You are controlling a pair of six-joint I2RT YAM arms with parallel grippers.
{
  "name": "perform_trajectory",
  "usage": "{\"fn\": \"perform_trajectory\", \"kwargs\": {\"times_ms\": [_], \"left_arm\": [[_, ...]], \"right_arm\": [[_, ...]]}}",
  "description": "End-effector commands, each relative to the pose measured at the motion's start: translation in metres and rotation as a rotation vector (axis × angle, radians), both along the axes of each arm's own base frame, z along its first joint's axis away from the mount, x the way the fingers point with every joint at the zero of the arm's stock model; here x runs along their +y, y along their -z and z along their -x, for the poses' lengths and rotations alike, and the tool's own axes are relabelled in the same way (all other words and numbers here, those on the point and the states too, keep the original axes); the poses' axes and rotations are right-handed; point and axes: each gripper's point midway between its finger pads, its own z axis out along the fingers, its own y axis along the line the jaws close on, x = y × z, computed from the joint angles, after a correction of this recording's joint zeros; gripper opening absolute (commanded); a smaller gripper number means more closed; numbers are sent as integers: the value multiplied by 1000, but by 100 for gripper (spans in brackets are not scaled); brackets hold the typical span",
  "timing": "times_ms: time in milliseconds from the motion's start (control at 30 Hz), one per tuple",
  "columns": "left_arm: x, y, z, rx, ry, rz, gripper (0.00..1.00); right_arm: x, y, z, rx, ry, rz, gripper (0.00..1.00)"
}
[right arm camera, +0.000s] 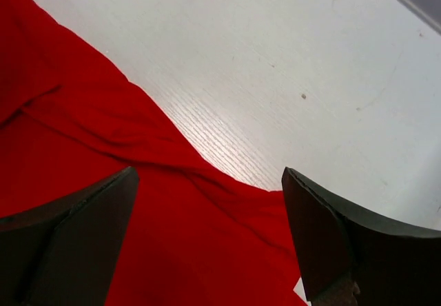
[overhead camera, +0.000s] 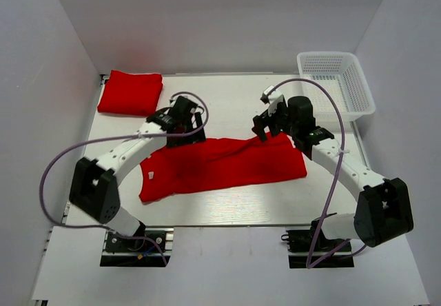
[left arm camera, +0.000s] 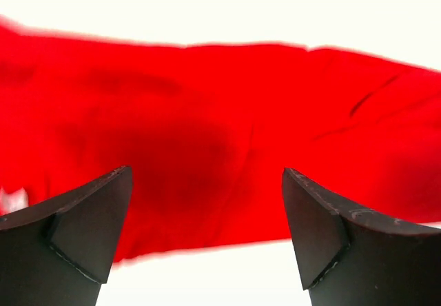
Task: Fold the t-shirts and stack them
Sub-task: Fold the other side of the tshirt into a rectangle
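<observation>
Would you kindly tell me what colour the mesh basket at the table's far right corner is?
White. The basket shows best, and only, in the top external view.

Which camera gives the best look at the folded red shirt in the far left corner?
The top external view: the folded shirt lies there whole. Both wrist views show only the spread shirt, never the folded one.

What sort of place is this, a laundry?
Probably a robot test booth, not a laundry: white walls box in one table, a left arm and right arm are bolted at its near edge, and the goods are a spread t-shirt, a folded t-shirt and a basket.
</observation>
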Motion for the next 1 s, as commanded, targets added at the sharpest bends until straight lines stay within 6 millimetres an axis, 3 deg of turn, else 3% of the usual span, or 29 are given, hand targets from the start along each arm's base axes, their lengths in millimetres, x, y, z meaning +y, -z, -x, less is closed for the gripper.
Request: {"fn": "perform_trajectory", "kwargs": {"times_ms": [0,133,267,433,667,800,967], "left_arm": [[-22,3,-39,-48,143,-54,99],[-31,32,-41,29,209,-75,92],[-35,49,-37,79,244,-97,83],[-45,64,-24,131,315,-71,81],[-39,88,-11,200,301,-105,75],[-31,92,-12,204,275,-144,67],[-33,93,-17,193,259,-143,40]], "right_arm": [[-3,0,-2,62,95,-69,90],[-29,11,-8,96,278,-40,90],[-42,16,-9,106,364,-40,90],[-46,25,-13,125,405,-30,90],[-47,34,-14,151,419,-20,90],[-48,31,-13,148,417,-25,90],[-52,30,-12,142,434,-19,90]]}}
